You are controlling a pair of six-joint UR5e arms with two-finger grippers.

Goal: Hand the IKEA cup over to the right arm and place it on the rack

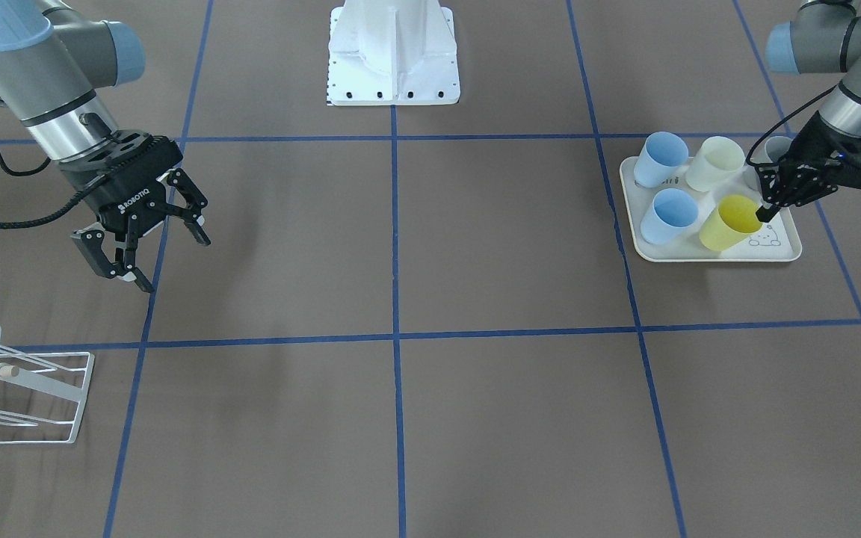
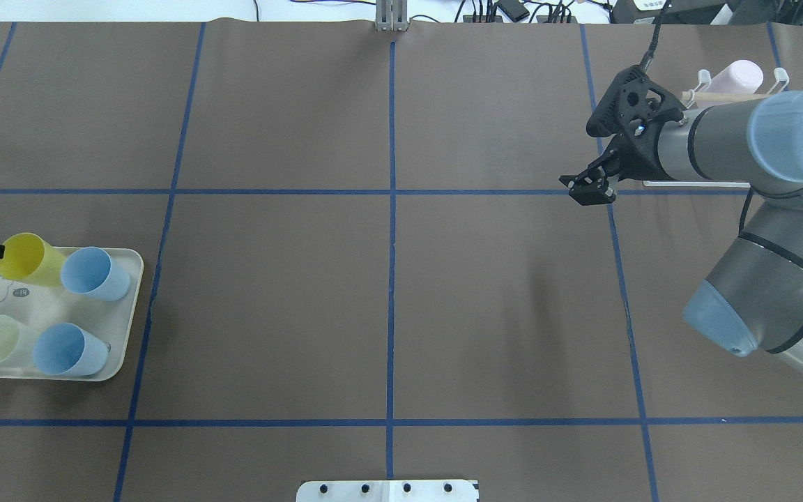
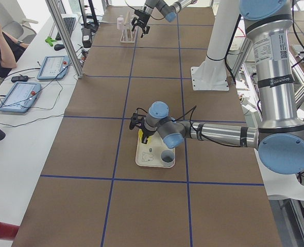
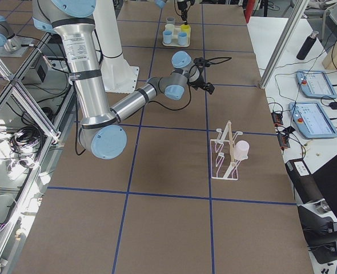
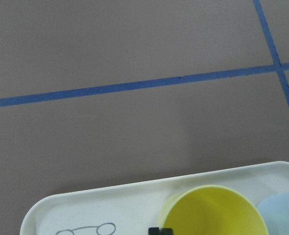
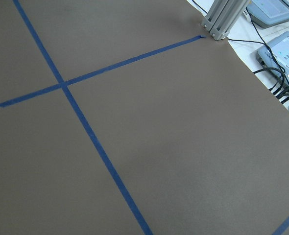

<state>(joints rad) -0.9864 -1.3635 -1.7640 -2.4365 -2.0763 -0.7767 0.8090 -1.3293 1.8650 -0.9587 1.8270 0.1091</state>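
Note:
The yellow cup (image 1: pixel 728 224) stands on the cream rabbit-print tray (image 1: pixel 699 257) among other cups. My left gripper (image 1: pixel 763 213) is over the tray with its fingertips pinched on the yellow cup's rim. The left wrist view shows the cup (image 5: pixel 213 213) with black fingertips (image 5: pixel 156 230) at its rim. My right gripper (image 1: pixel 150 250) hangs open and empty above the table, also in the overhead view (image 2: pixel 590 188). The white wire rack (image 1: pixel 34 396) stands near it, with a wooden dowel and a pink cup (image 4: pixel 241 150) on it.
Two blue cups (image 1: pixel 661 159) (image 1: pixel 668 217), a pale cream cup (image 1: pixel 714 163) and a grey cup (image 1: pixel 774 149) share the tray. The robot's white base (image 1: pixel 393 52) is at the table's back middle. Blue tape lines cross the brown table.

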